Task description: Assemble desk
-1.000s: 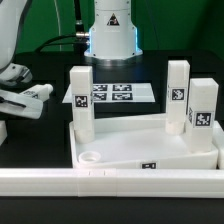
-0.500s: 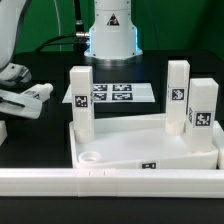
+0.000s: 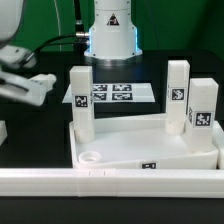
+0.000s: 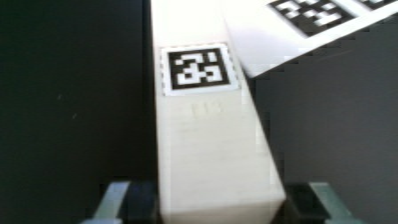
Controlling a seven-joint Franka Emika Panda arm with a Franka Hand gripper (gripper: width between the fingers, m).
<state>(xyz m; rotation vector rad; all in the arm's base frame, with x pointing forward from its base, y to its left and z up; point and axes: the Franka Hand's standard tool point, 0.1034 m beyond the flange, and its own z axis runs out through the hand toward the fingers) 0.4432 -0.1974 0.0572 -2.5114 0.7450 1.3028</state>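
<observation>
Desk leg (image 4: 210, 120) clamped between fingers (image 4: 121, 200); three legs upright in desk top (image 3: 150, 150).

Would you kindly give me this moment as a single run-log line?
gripper: shut on fourth leg | desk top: three legs standing in sockets | front socket: empty | marker board: behind

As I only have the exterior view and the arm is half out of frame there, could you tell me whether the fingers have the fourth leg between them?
Observer: Yes. In the wrist view the fingers sit on either side of the fourth leg, close to one end.
Operator: Thank you. Can you see a tag on it?
Observer: Yes, one tag faces the wrist camera, nearer the leg's far end.
Operator: And what lies beyond it?
Observer: A corner of the marker board shows past the leg.
</observation>
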